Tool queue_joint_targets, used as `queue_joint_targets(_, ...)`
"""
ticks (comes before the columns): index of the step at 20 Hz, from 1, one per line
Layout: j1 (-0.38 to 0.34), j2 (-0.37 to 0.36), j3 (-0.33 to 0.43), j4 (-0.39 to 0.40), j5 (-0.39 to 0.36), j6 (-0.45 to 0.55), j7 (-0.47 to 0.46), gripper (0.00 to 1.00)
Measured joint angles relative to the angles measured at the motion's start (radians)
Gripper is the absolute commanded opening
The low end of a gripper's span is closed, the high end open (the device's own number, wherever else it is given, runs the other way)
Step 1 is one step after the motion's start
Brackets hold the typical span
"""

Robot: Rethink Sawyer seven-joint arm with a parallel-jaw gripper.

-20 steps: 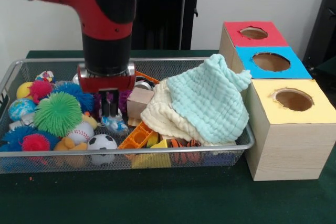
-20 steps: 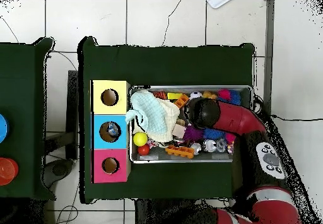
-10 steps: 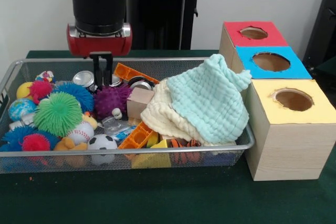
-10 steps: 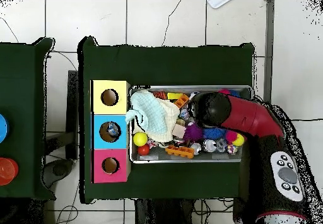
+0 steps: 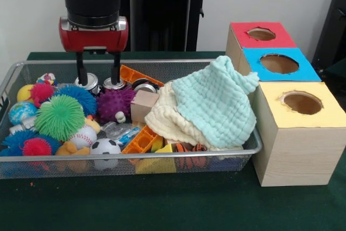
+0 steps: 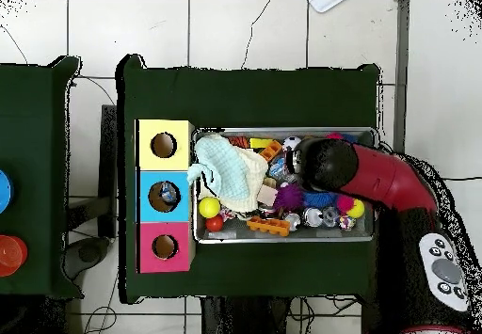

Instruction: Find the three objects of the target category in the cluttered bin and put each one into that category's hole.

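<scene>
3 silver cans sit at the back of the wire bin: 1 can on the left, a second can just beside it, and a third can by the orange block. None is in a hole yet. The pincer hangs above the front part of the bin, near the soccer ball, with its 2 fingers spread apart and nothing between them. A second ago it was down among the toys near the purple spiky ball, fingers together; since then it has risen almost straight up and opened. The overhead view shows the arm reaching over that end of the bin. The cloths cover the other end, beside the 3 boxes on the counter — red box, blue box and yellow box.
</scene>
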Motion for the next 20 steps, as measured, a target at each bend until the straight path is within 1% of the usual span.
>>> queue_joint_targets(6, -0.041, 0.002, 0.034, 0.042, 0.006, -0.025, 0.000, 1.00)
queue_joint_targets(8, -0.050, 0.013, 0.045, 0.054, 0.006, -0.041, 0.000, 1.00)
queue_joint_targets(16, -0.041, 0.060, 0.052, 0.079, 0.006, -0.102, 0.000, 1.00)
queue_joint_targets(20, -0.018, 0.087, 0.050, 0.078, 0.004, -0.136, 0.000, 1.00)
